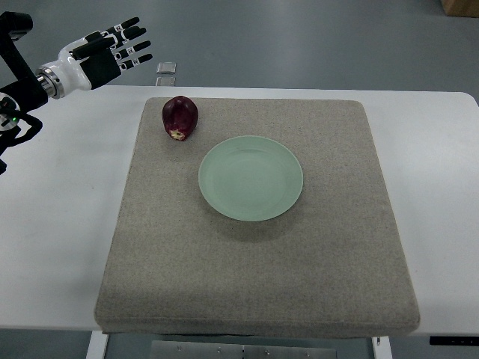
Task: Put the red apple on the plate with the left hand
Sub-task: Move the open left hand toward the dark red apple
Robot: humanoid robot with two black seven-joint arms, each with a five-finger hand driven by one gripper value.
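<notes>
Apple [179,117] sits near the far left corner of the gray mat [262,284], beside our green plate [251,178]. We see the left hand [112,52] spread, holding nothing, above the tabletop's far left corner.

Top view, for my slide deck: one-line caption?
Left hand open, clear of red apple lying beside empty green plate on grey mat.

**Single steep overhead view**

Looks down steeply from the robot's own side, at middling range. Takes in the whole grey mat [258,217] on the white counter [60,224], with floor [299,37] beyond the far edge. Only one view; nothing shared.
</notes>
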